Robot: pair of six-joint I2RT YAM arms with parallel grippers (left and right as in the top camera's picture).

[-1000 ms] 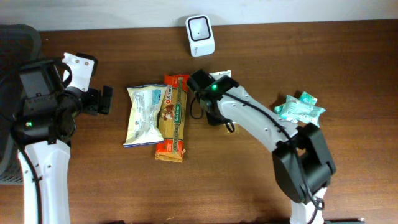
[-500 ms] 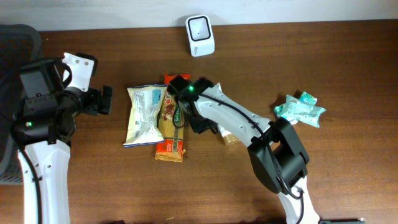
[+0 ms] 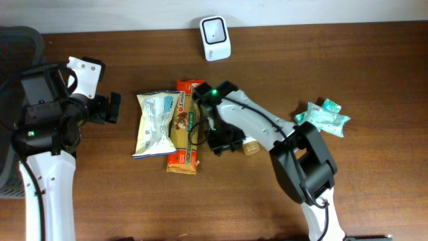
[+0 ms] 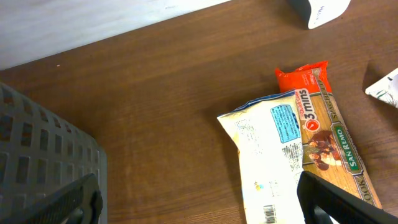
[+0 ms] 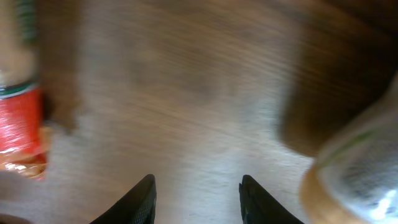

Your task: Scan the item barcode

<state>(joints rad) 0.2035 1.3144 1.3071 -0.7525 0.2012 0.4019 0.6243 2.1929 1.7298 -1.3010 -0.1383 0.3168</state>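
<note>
Two packets lie side by side in the middle of the wooden table (image 3: 374,194): a white snack packet (image 3: 154,124) on the left and, touching its right edge, a long orange packet (image 3: 184,130) with "3 mins" printed on it. In the left wrist view a barcode shows at the near end of the white packet. The white barcode scanner (image 3: 215,29) stands at the far edge of the table, well apart from both packets.

The right gripper (image 3: 224,142) is low over the table, just right of the orange packet. Its wrist view is badly blurred (motion smear, mostly), but the two dark fingertips (image 5: 144,198) stand moderately apart with only bare wood between them, so this claw holds nothing. A small clear packet (image 3: 251,146) with a tan end lies on the table just beside the gripper, on its right; I cannot tell whether they touch.

A crumpled teal packet (image 3: 322,117) sits farther right, near the right arm's upper link.

The left gripper (image 3: 112,107) hangs at the left side of the table, apart from the white packet. Its fingers (image 4: 339,199) sit in the bottom corners of the wrist view, spread wide with nothing between them. A dark mesh surface (image 4: 37,162) fills that view's left edge.
</note>
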